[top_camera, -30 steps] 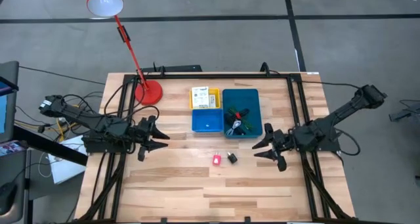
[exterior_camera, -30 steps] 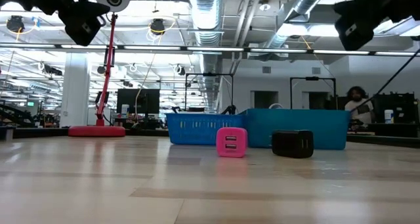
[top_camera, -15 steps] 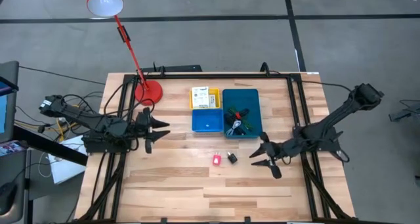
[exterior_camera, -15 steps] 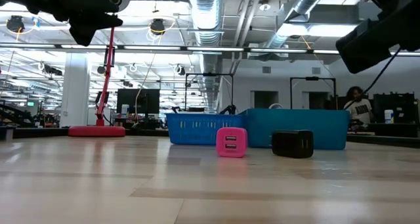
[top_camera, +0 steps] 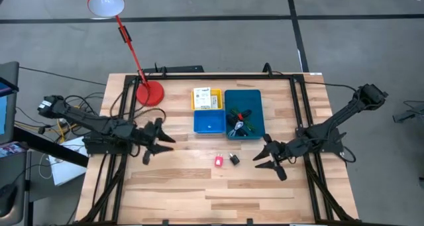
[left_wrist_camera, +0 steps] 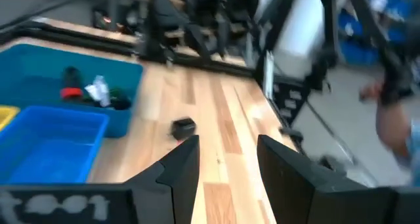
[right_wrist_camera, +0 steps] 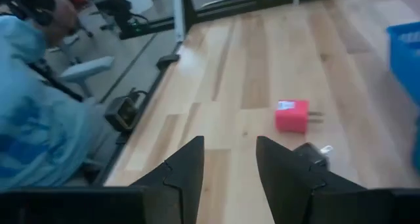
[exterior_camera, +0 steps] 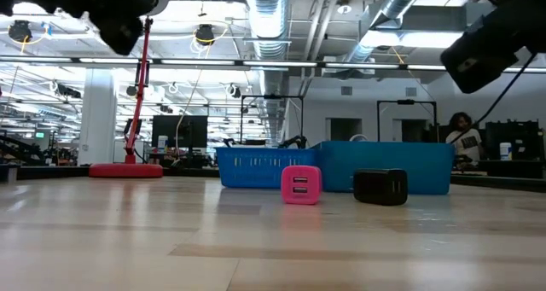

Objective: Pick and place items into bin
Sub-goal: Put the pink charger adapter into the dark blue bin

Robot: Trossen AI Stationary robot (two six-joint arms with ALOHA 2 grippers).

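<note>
A pink piece (top_camera: 218, 161) and a small black piece (top_camera: 234, 159) lie flat on the wooden table just in front of the bin (top_camera: 254, 134). They also show in the low view, pink (exterior_camera: 301, 184) and black (exterior_camera: 380, 187). The bin's teal compartment holds black-and-red clips and a green cord (top_camera: 240, 120). Its yellow compartment holds a white labelled box (top_camera: 207, 99). My right gripper (top_camera: 267, 159) hovers open to the right of the black piece (right_wrist_camera: 310, 154), with the pink piece (right_wrist_camera: 292, 115) beyond it. My left gripper (top_camera: 158, 146) hovers open at the table's left, pointing toward the pieces (left_wrist_camera: 184, 126).
A red desk lamp stands on its base (top_camera: 150, 92) at the far left, with its stem rising in the low view (exterior_camera: 141, 86). Black frame rails (top_camera: 299, 113) run along both sides of the table. A person in light blue (right_wrist_camera: 39, 119) sits beyond the table's near edge.
My right gripper has sunk and moved toward the table's left and near edge, closer to the black and pink pieces, and it is still open. The pieces and the bin have not moved.
</note>
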